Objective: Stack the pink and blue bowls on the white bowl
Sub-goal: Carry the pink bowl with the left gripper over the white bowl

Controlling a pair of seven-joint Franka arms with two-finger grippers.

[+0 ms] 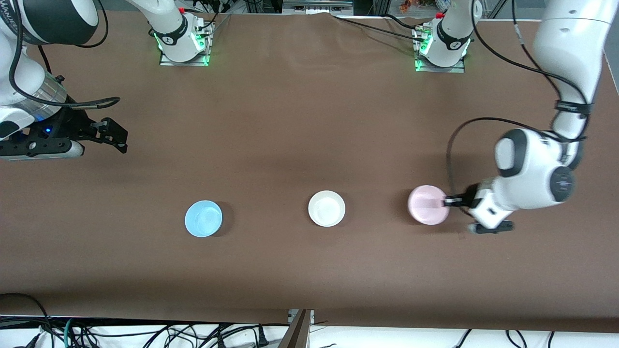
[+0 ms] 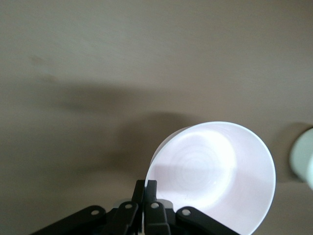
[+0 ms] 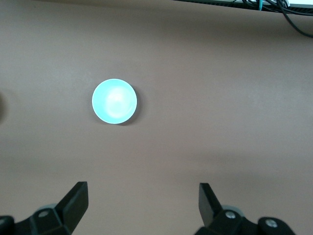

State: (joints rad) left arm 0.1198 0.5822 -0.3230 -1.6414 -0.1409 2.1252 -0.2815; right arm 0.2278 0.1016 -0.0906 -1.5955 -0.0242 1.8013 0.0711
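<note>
The pale pink bowl [image 1: 425,205] is at the left arm's end of the table. My left gripper [image 1: 447,201] is shut on its rim, one finger inside and one outside; the left wrist view shows the gripper [image 2: 145,188] pinching the bowl [image 2: 215,171]. The bowl is off the table. The white bowl [image 1: 327,208] sits beside it at mid-table, and its edge shows in the left wrist view [image 2: 303,156]. The sky-blue bowl [image 1: 203,218] sits toward the right arm's end. My right gripper [image 1: 118,137] waits open and empty, up over that end, with the blue bowl [image 3: 114,102] ahead of its gripper [image 3: 143,196].
The white and blue bowls stand on the brown table cloth [image 1: 309,121], and the pink one is held above it. The two arm bases [image 1: 181,38] [image 1: 442,43] stand along the edge farthest from the front camera. Loose cables [image 1: 145,333] lie past the nearest table edge.
</note>
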